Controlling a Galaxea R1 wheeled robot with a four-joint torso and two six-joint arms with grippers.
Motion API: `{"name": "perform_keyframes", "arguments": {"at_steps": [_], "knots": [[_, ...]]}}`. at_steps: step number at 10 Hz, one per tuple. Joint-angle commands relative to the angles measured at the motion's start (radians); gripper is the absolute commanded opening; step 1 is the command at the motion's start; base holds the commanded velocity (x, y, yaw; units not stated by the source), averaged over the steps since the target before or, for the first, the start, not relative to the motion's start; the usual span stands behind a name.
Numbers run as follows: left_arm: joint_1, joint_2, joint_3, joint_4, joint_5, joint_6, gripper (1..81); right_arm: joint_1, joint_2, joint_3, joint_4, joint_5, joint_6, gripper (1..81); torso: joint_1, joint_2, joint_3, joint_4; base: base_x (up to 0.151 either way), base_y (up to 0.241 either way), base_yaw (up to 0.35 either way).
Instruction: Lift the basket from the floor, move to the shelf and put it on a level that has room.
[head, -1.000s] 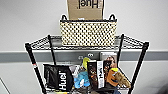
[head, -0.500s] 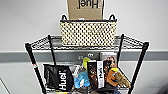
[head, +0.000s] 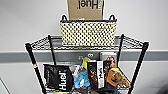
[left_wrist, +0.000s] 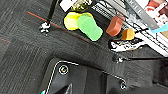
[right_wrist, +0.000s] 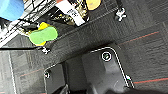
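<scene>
The cream woven basket (head: 88, 33) with its dark rim and two black loop handles stands upright on the top level (head: 41, 44) of the black wire shelf (head: 32, 60), roughly centred between the posts. Nothing grips it in the head view. Both wrist views look down on the dark grey carpet floor (left_wrist: 22, 57) (right_wrist: 150, 57) by the shelf's caster wheels (left_wrist: 44, 26) (right_wrist: 120, 13), with the robot's own dark plate in the foreground.
A brown Huel box (head: 85, 8) stands behind the basket against the white wall. The tier below holds a black Huel bag (head: 58, 78), packets and boxes. The lowest tier holds green (left_wrist: 90, 26) and yellow sponges (left_wrist: 71, 20) near the carpet.
</scene>
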Motion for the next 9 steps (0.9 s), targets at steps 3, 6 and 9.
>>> {"name": "perform_keyframes", "arguments": {"at_steps": [3, 6, 9], "knots": [[0.026, 0.137, -0.165, 0.061, 0.021, 0.002, 81.1, -0.007, 0.167, -0.217, 0.015, -0.046, -0.091, 81.1, 0.000, 0.000, 0.000, 0.000, 0.000, 0.000, 0.000], [0.046, 0.237, -0.266, 0.068, 0.023, 0.002, 81.1, -0.047, 0.260, -0.318, 0.015, -0.041, -0.122, 81.1, -0.001, 0.000, 0.001, 0.000, 0.000, 0.000, 0.000], [0.061, 0.359, -0.400, 0.114, 0.024, 0.002, 81.1, -0.090, 0.393, -0.493, 0.009, -0.035, -0.165, 81.1, -0.001, 0.000, 0.001, 0.000, 0.000, 0.000, 0.000]]}}
